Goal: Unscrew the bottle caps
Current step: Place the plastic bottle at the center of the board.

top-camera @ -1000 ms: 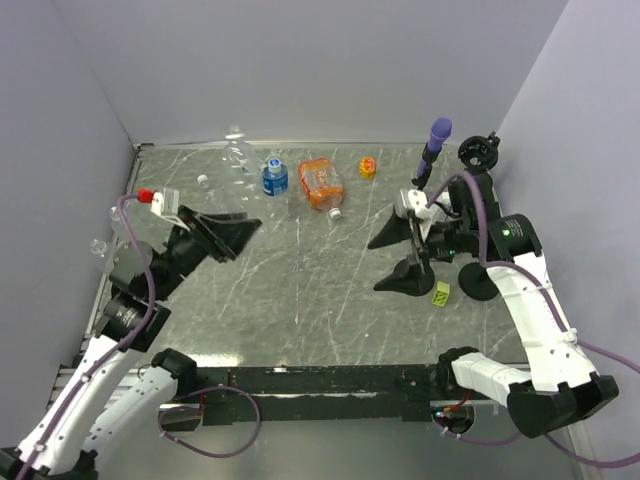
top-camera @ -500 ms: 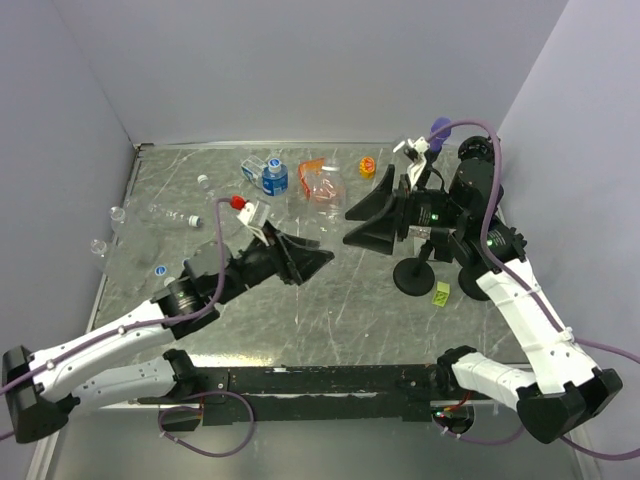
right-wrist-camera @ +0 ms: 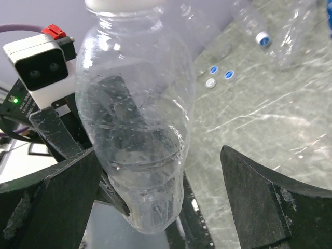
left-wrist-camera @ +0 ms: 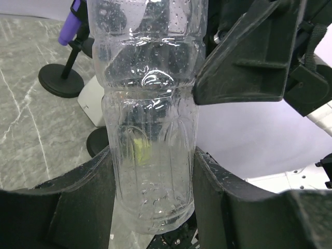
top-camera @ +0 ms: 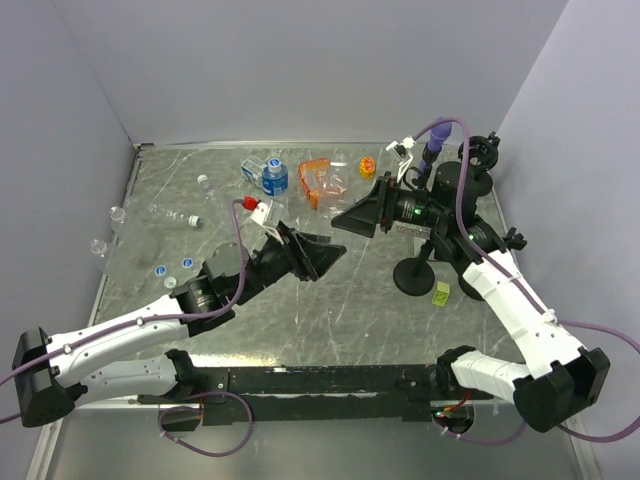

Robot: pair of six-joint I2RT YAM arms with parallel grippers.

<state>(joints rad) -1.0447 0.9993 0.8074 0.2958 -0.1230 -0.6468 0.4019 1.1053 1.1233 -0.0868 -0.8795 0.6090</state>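
Observation:
My left gripper point(left-wrist-camera: 153, 155) is shut on the lower part of a clear bottle point(left-wrist-camera: 148, 104) and holds it level above the table's middle. In the top view this gripper point(top-camera: 320, 258) faces my right gripper point(top-camera: 355, 215); the bottle is hard to make out there. In the right wrist view the bottle point(right-wrist-camera: 135, 104) has a white cap point(right-wrist-camera: 119, 3) at the frame's top edge. My right gripper point(right-wrist-camera: 160, 150) is open, a finger on each side of the bottle's lower half. Loose blue caps point(top-camera: 160, 269) and a white cap point(top-camera: 203, 181) lie on the table.
A capped clear bottle point(top-camera: 170, 215) lies at the left. A blue-labelled bottle point(top-camera: 275, 178), an orange bottle point(top-camera: 318, 182) and an orange cap point(top-camera: 368, 166) are at the back. The purple-topped black stand point(top-camera: 432, 150), its base point(top-camera: 415, 275) and a green block point(top-camera: 441, 293) are at the right.
My left arm swung from the left side to the table's middle. My right gripper rose from near the stand and turned to face my left gripper, its fingers now either side of the bottle.

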